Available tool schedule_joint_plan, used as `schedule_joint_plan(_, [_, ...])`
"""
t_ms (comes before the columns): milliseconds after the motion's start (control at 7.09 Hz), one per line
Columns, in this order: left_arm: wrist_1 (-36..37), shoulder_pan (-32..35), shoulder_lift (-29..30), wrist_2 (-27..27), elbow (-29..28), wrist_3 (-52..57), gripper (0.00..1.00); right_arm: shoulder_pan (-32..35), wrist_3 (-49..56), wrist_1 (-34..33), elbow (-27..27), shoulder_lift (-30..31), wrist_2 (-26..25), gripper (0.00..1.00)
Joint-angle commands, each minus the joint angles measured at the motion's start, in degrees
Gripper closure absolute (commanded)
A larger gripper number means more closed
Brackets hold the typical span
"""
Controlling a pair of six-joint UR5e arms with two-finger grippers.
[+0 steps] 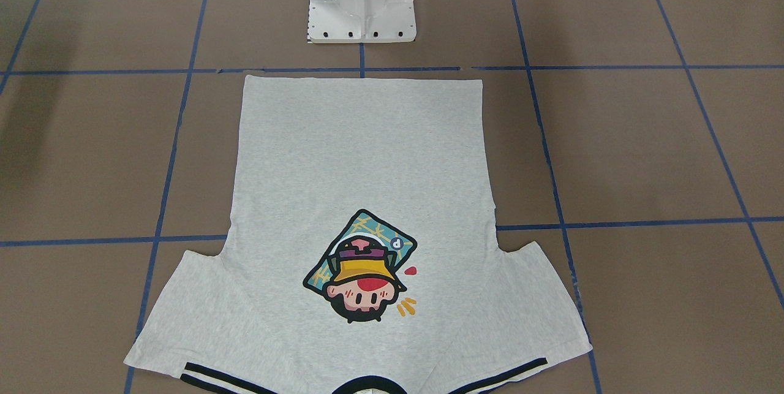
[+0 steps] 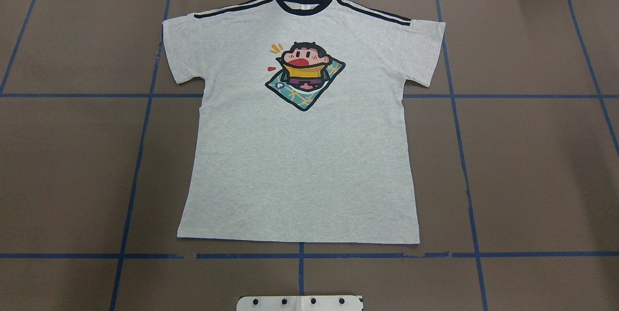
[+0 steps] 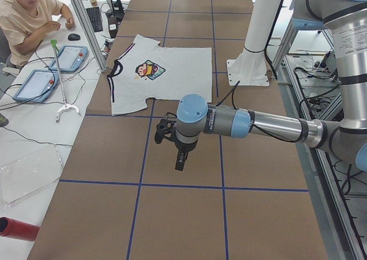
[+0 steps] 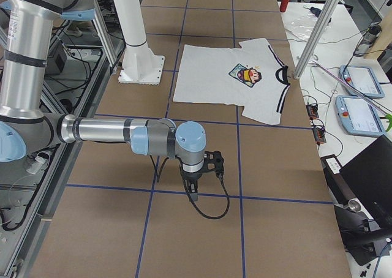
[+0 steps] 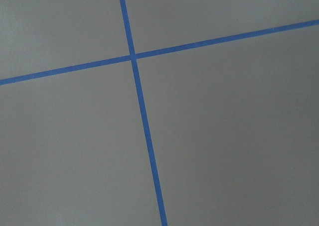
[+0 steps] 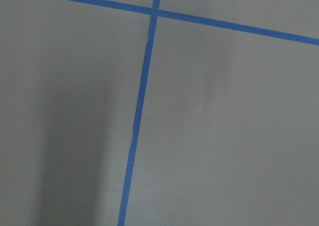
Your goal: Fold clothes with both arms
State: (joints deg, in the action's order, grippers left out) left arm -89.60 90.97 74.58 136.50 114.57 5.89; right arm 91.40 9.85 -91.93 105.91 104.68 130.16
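The light grey T-shirt [image 2: 300,166] lies flat and spread out, print side up, in the middle of the brown table, its black collar [image 2: 303,1] at the far edge from the robot. It also shows in the front-facing view as the T-shirt [image 1: 361,161]. My left arm [image 3: 252,123] hovers over bare table well clear of the T-shirt [image 3: 172,74], its gripper [image 3: 180,161] pointing down. My right arm [image 4: 110,131] hangs the same way at the other end, gripper [image 4: 193,193] down, far from the T-shirt [image 4: 214,76]. I cannot tell whether either gripper is open or shut. Both wrist views hold only table.
The white pedestal base [image 1: 361,20] stands just behind the shirt's hem. Blue tape lines [image 2: 145,94] grid the table. A person [image 3: 26,16] sits at a side desk with teach pendants [image 3: 69,56]. A red cylinder [image 3: 17,228] lies there too.
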Motion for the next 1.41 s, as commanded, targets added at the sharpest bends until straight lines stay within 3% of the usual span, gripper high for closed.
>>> schedule_joint_plan(0, [-0.1, 0.0, 0.1, 0.0, 1.0, 0.0, 0.0, 0.0, 0.1, 0.0, 0.0, -0.2, 0.0, 0.0])
schedule_joint_plan(141, [-0.2, 0.1, 0.3, -0.2, 2.3, 0.0, 0.0, -0.1, 0.0, 1.1, 0.7, -1.5, 0.3, 0.0])
schedule_joint_plan(423, [-0.5, -0.4, 2.9, -6.3, 3.9, -0.7, 0.0, -0.1, 0.2, 14.7, 1.3, -3.0, -0.3, 0.0])
schedule_joint_plan(564, [-1.7, -0.3, 6.7, -6.4, 4.0, -0.6, 0.0, -0.1, -1.1, 19.5, 0.1, -4.6, -0.2, 0.0])
schedule_joint_plan(705, [-4.2, -0.3, 11.6, -6.9, 3.8, -0.4, 0.0, -0.1, -10.1, 19.5, -3.6, -8.7, 1.7, 0.0])
schedule_joint_plan(846, [-11.4, -0.4, 13.9, -7.2, 1.2, -0.6, 0.0, -0.2, -16.5, 19.9, -6.0, -12.5, 2.9, 0.0])
schedule_joint_plan(987, [-16.6, -0.4, 16.1, -6.6, -3.3, -0.5, 0.0, -0.4, -17.1, 20.7, -11.5, -16.7, 6.0, 0.0])
schedule_joint_plan(1128, [-16.9, -0.4, 16.6, -5.2, -4.1, -0.4, 0.0, -2.0, -17.8, 27.4, -16.3, -20.9, 7.0, 0.0])
schedule_joint_plan(1270, [-16.9, -0.4, 16.4, -2.8, -3.7, -0.4, 0.0, -5.7, -28.5, 29.2, -21.0, -27.3, 7.1, 0.0])
